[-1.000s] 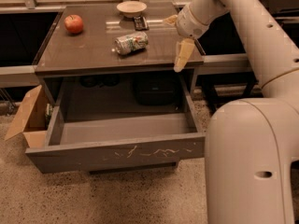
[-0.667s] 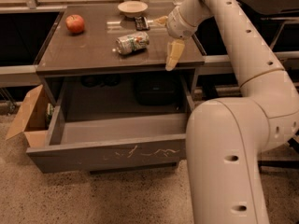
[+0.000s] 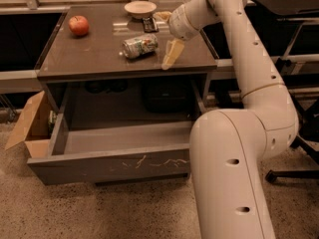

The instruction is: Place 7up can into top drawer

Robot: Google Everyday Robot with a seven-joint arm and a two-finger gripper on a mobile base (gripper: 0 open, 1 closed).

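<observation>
Top drawer [image 3: 114,166] is open across the lower frame, with a cardboard box [image 3: 25,128] at its left end. Above it on the tabletop [image 3: 84,63] I see the 7up can [image 3: 140,46] lying on its side, centre-top. Hand [image 3: 167,35] sits just right of it, fingers spread wide, gripping nothing. Farther back: apple [image 3: 79,25] upper left, bowl [image 3: 140,8] at the top.

Warm glare on tabletop [image 3: 94,59] beside jaws

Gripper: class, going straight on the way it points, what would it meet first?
Probably the 7up can, just left of the gripper; the gripper points down there, though depth is unclear.
</observation>
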